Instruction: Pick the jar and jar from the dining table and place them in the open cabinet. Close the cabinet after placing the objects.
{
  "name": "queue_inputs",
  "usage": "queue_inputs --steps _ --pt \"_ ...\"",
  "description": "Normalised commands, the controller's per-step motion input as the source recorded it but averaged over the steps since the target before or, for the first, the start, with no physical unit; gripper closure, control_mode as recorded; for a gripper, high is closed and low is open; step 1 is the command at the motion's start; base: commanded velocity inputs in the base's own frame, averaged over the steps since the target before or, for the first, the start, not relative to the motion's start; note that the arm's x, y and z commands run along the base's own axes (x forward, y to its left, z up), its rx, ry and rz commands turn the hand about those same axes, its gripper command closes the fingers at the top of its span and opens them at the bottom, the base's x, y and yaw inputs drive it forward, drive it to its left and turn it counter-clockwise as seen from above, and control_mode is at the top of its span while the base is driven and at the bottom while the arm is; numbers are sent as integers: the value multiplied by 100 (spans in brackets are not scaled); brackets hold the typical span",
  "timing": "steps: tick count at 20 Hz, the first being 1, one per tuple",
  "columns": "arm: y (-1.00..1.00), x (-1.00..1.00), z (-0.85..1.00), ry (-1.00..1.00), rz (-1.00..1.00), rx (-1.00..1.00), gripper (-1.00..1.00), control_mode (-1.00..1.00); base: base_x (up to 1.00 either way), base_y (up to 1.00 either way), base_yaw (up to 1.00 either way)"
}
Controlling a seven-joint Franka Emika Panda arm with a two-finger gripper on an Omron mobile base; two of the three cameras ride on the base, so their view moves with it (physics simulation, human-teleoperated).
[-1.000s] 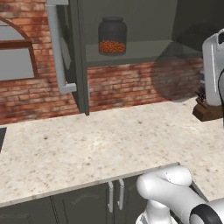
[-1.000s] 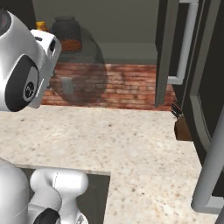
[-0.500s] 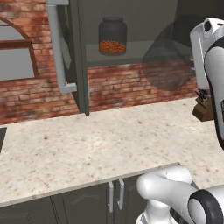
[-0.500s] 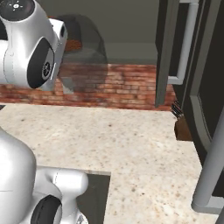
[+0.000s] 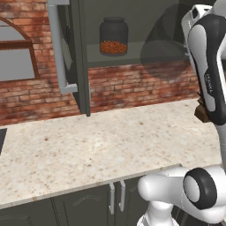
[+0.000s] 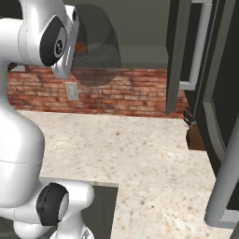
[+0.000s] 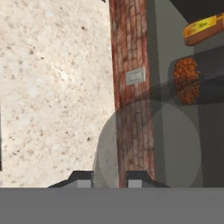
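Frosted grey jar hangs pinched in the gripper, carried high in front of the open cabinet and level with its shelf. In the hand view the jar shows as a pale translucent round just ahead of the two dark fingertips, which are pressed in on its near side. From the right base view it sits just beyond the arm's white wrist, overlapping the shelf edge.

Over the last second the arm has swung up and inward: the jar, which was hovering lower against the brick wall, now overlaps the cabinet opening, so the carry looks nearly finished and the placing comes next.

Already on the shelf stands the small clear jar with orange-red contents, to the left of the carried one and apart from it; the first half of the task appears done. The bench below lies bare and speckled, a knife block at its far right. The cabinet's door stands swung open, its silver bar handle toward the camera, and is not yet closed.
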Motion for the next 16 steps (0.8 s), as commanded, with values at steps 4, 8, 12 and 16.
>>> queue_inputs --steps 4,8,12,16 --pt "-9 56 3 0 0 -6 100 -100 0 0 0" --pt "-14 60 0 0 0 -4 100 -100 0 0 0" --pt "-17 67 2 0 0 -2 100 -100 0 0 0" --pt "-15 66 7 0 0 0 100 -100 0 0 0"
